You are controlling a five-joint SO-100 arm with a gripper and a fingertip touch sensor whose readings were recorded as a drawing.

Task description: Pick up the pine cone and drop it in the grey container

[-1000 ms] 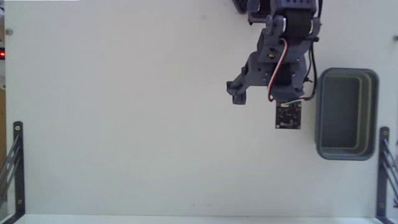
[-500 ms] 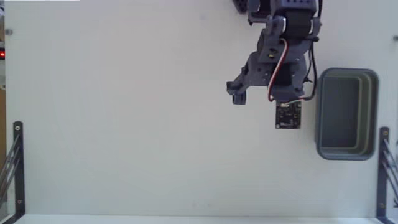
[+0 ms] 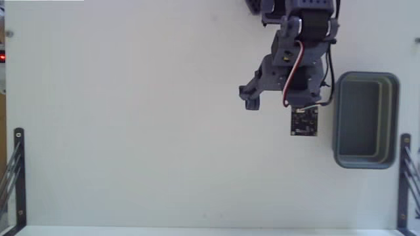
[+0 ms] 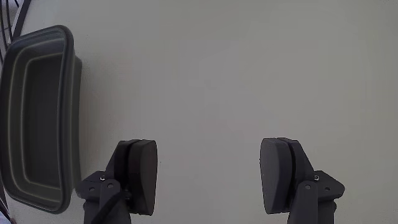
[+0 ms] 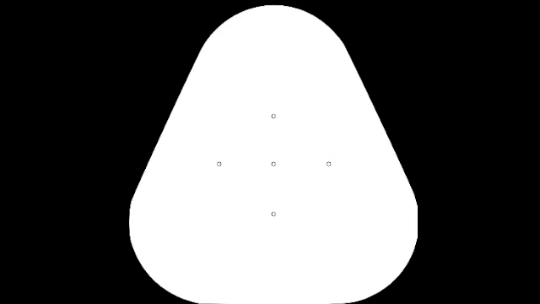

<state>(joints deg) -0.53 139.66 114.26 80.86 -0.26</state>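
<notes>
Your jaws (image 4: 208, 180) stand wide apart at the wrist view's bottom, holding nothing, over bare worktop (image 4: 236, 74); the grey container (image 4: 69, 112) sits far left.

Grey plastic arm (image 3: 289, 65) w/ red-white cable, small black circuit board, dark rounded fingers (image 4: 138, 177).

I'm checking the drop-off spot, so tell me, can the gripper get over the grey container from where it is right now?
Probably yes. The gripper is open and empty, and the grey container sits right beside the arm with only bare table between them. No pine cone shows in either view.
</notes>
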